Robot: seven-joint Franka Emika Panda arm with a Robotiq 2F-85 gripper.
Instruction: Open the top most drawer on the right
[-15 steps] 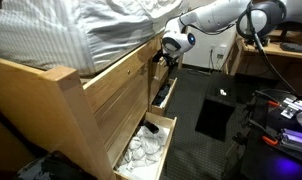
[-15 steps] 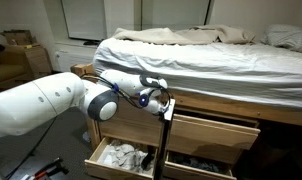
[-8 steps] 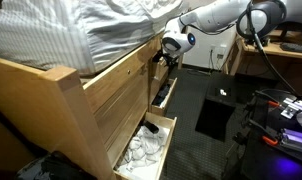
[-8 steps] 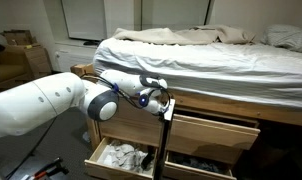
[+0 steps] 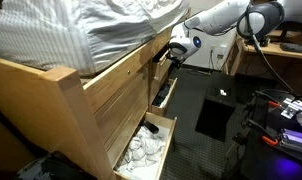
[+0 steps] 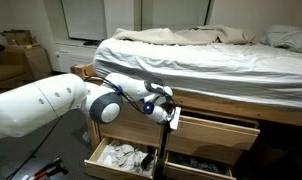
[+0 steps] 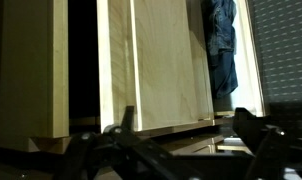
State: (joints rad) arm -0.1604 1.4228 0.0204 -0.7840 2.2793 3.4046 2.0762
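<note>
The top right drawer (image 6: 216,128) is a light wood front under the bed frame; it also shows in an exterior view (image 5: 159,72) and fills the wrist view (image 7: 171,65). My gripper (image 6: 172,115) is at the drawer's left end, by the gap between the two drawer columns, and it also shows in an exterior view (image 5: 162,57). In the wrist view its two dark fingers (image 7: 186,128) stand wide apart, with the drawer front's edge between them. I cannot tell if they touch the wood.
The lower right drawer (image 6: 203,160) is pulled out and holds dark blue clothes (image 7: 221,50). The lower left drawer (image 6: 116,156) is pulled out with white clothes (image 5: 143,145). Rumpled bedding (image 6: 191,55) overhangs the frame. Dark floor, a black box (image 5: 215,112) and cables lie beside the bed.
My gripper and wrist have shifted a little away from the bed front, toward the right drawer. The drawers look unchanged.
</note>
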